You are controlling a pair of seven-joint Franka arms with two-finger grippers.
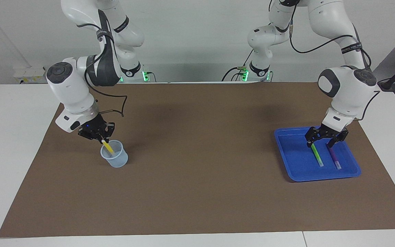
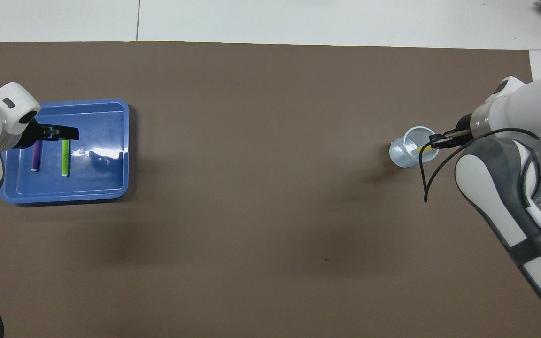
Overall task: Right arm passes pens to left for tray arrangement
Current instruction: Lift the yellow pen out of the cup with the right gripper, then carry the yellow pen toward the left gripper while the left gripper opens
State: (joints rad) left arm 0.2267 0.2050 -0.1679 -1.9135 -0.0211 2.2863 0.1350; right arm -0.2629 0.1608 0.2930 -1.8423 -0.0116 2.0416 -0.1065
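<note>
A yellow pen (image 1: 107, 147) leans in a small translucent cup (image 1: 115, 159), its top end pinched by my right gripper (image 1: 102, 139), which is shut on it just over the cup's rim (image 2: 421, 130). The blue tray (image 1: 295, 164) lies at the left arm's end of the table. In it a green pen (image 1: 317, 156) and a purple pen (image 1: 334, 159) lie side by side. Above the robot-side ends of those two pens hangs my left gripper (image 1: 321, 143), open and holding nothing. The overhead view shows the green pen (image 2: 65, 158) and purple pen (image 2: 36, 157) in the tray (image 2: 106, 188).
A brown mat (image 1: 197, 164) covers the table between the cup and the tray. White table surface borders it on all sides but the robot's.
</note>
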